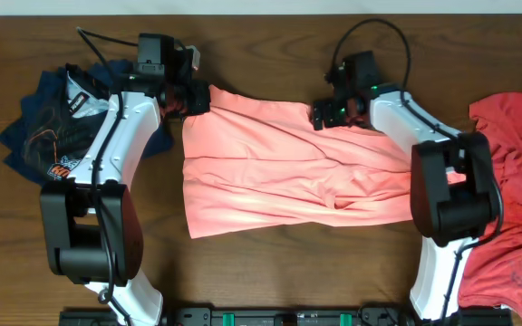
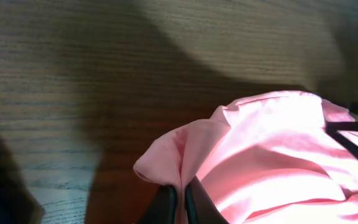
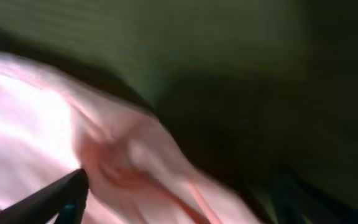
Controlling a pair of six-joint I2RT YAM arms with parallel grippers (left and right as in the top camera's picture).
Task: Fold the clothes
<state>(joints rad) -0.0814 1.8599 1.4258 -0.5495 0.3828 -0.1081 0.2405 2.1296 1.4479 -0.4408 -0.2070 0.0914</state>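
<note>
The salmon-pink T-shirt lies spread flat across the middle of the wooden table. My left gripper is at its far left corner. In the left wrist view the gripper is shut on a pinched fold of the pink cloth. My right gripper is over the shirt's far edge, right of the middle. In the blurred right wrist view its fingers stand wide apart, with pink cloth under and between them.
A dark navy printed garment lies bunched at the far left, beside my left arm. A coral-red shirt lies at the right edge, partly under my right arm. Bare wood shows in front of the pink shirt.
</note>
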